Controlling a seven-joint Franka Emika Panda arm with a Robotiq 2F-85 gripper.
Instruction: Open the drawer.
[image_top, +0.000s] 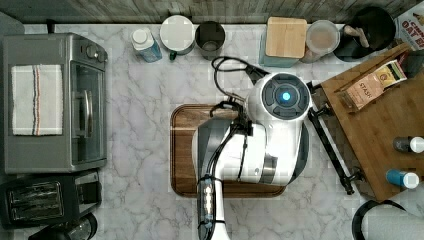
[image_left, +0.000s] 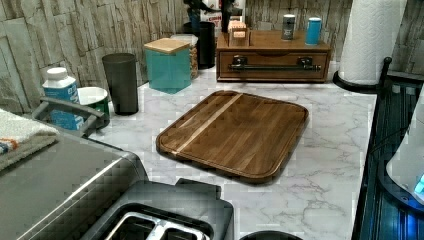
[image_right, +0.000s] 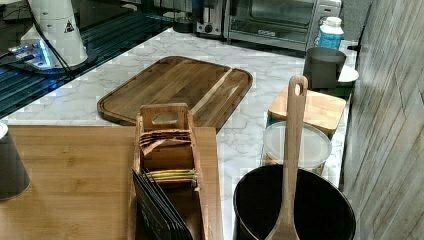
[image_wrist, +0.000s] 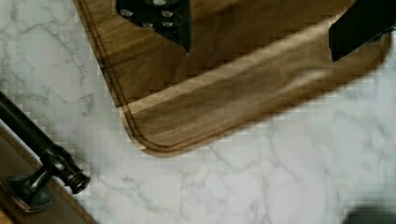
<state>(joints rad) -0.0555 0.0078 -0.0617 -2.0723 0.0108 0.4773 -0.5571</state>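
In the wrist view the tool (image_wrist: 259, 35) hangs over the dark wooden cutting board (image_wrist: 233, 98) with its two black fingers (image_wrist: 163, 18) spread wide apart; nothing lies between them and they touch nothing. Below them are the board's rounded corner and the marble table (image_wrist: 261, 186), with one end of the black bar handle (image_wrist: 44, 154) just beside the board's corner.

In the top view the white arm (image_top: 260, 145) reaches from the bottom edge over the cutting board (image_top: 182, 150), its wrist with a blue-lit cap (image_top: 285, 96) standing above the board's corner nearest the wooden box (image_top: 380, 135). The wrist lies near the handle (image_top: 330, 150) but apart from it.

The drawer (image_left: 273, 65) sits in the lower front of the wooden box at the far end of the table in the left view, closed flush, with its long black bar handle (image_left: 274, 65) across the front. Two small bottles (image_left: 300, 29) and a tea-bag holder (image_left: 237, 31) stand on top of the box. In the top view the box lies at the top view's right, its handle side facing the cutting board.

In the right view the arm's white base (image_right: 55, 30) stands at the table's far edge.
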